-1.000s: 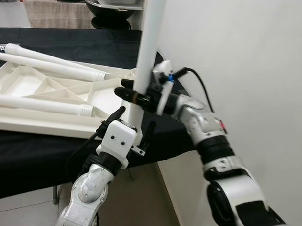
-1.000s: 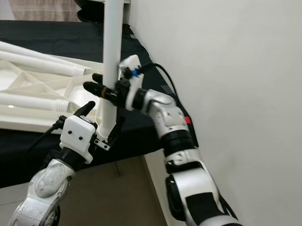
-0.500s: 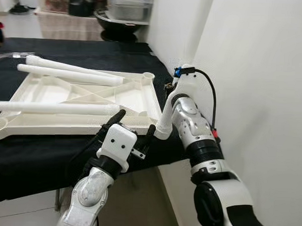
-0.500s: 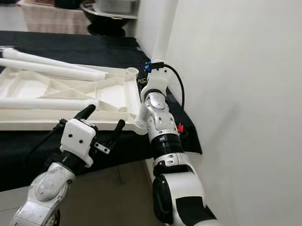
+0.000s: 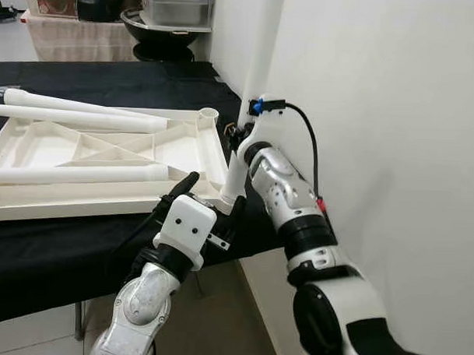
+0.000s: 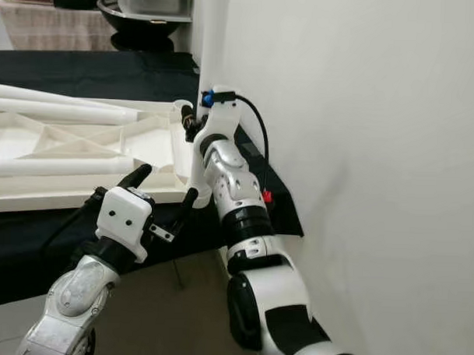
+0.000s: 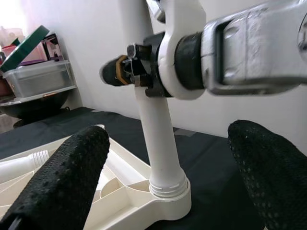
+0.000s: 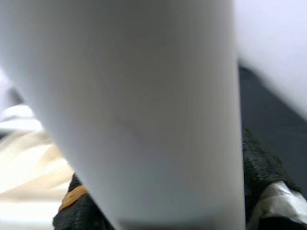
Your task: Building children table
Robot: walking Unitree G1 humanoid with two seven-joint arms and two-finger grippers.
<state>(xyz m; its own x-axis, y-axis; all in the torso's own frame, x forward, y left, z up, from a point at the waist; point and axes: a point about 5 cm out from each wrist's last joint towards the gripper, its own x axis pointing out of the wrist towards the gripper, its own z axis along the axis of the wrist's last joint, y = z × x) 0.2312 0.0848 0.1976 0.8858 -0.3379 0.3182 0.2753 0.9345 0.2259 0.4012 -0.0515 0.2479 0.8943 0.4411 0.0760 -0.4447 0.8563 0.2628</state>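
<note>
We were seating a white table leg upright in the near corner socket of the upturned tabletop on the black counter. Our right gripper pinched the leg above the socket, forearm reaching along the wall. Our left gripper hovered beside the socket, jaws spread. Next, we judged, came twisting it tight.

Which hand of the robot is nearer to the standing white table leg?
The right. The right hand is clamped around the upright leg above its corner socket. The left hand is open in front of the leg's base, just short of it, not touching.
</note>
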